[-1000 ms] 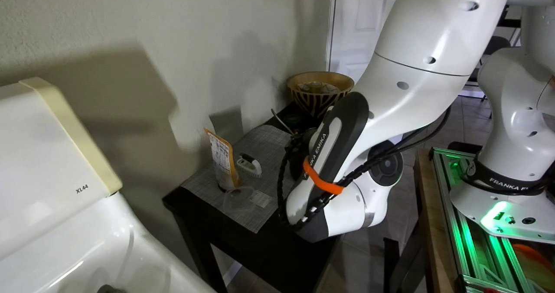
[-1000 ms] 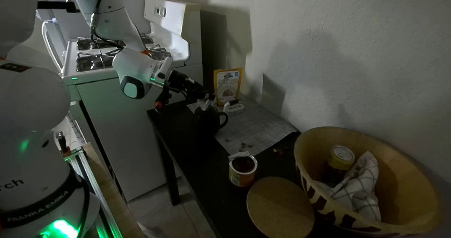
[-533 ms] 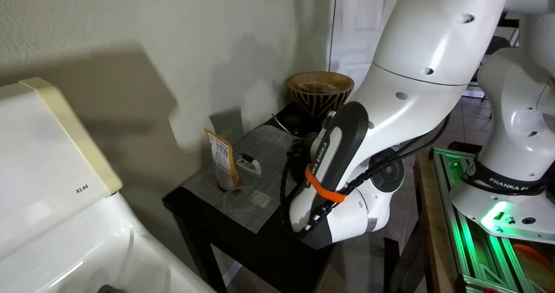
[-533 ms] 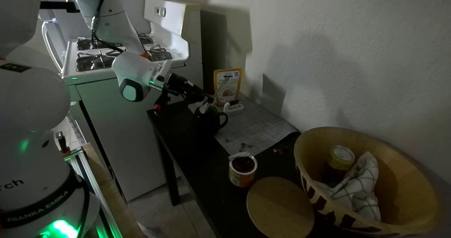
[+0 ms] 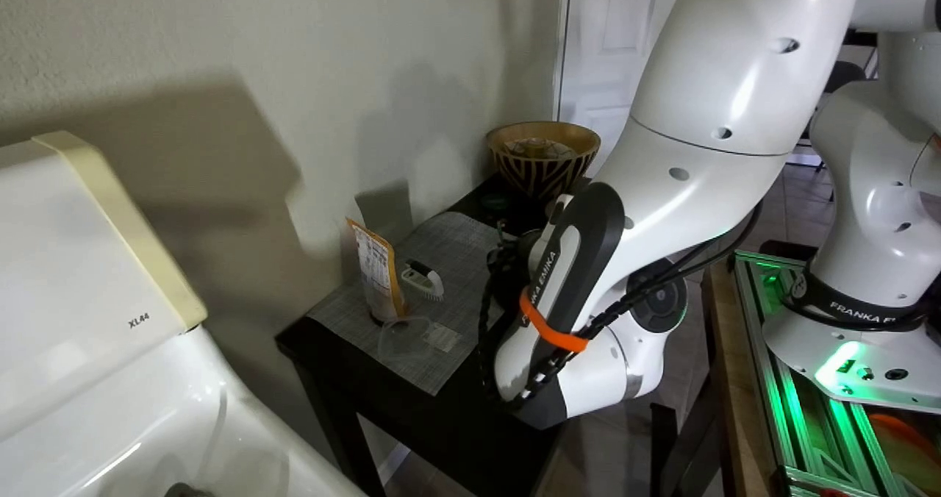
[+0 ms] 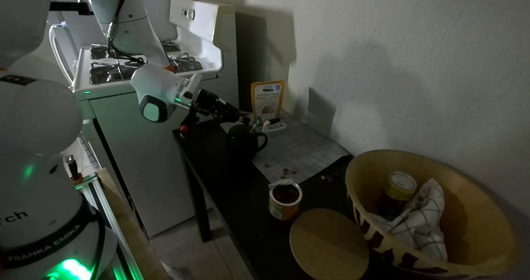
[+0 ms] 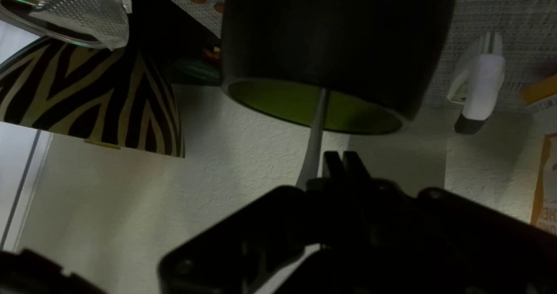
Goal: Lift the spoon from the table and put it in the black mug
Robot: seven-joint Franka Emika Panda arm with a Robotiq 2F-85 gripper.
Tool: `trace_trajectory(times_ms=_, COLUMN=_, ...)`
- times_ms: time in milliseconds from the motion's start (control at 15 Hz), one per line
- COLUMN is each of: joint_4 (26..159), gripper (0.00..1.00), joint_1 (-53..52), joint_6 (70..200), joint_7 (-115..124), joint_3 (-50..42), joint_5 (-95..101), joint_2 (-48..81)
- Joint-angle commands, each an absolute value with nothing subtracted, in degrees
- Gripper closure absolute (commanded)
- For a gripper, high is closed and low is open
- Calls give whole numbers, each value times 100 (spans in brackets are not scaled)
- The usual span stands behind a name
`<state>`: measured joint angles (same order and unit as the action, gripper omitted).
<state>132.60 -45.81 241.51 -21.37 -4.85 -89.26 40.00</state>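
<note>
The black mug stands upright on the dark table and also shows in the wrist view, which stands upside down, with its green inside visible. The spoon leans in the mug, its handle out over the rim; the handle end also shows in an exterior view. The spoon's bowl is hidden inside the mug. My gripper is just above the rim, fingertips a narrow gap apart with nothing seen between them. The handle passes beside the fingers and disappears behind a knuckle. The gripper also shows in an exterior view.
A white brush and a standing orange-edged bag are behind the mug on a grey placemat. An opened can, a round brown board and a large patterned bowl stand farther along. The wall borders the table.
The spoon has dropped from the gripper into the mug; its bowl, seen above the rim before, is hidden now and the handle sits lower. The arm has sunk slightly.
</note>
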Motion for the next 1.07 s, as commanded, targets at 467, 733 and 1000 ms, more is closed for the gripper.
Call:
trace_trajectory(times_ms=467, joint_4=14407, gripper=56, joint_1=-5697, joint_6=24169, joint_7=-1127, joint_3=-1990, joint_5=-8853, joint_2=3017)
trace_trajectory(times_ms=733, joint_4=15013, gripper=27, joint_1=-6776, joint_6=24177, joint_7=-131, joint_3=-3847, joint_5=-8674, joint_2=2687)
trace_trajectory(times_ms=1000, joint_4=14829, gripper=21, joint_1=-6928, joint_6=24156, joint_7=-240, joint_3=-4442, joint_5=-8829, joint_2=2671)
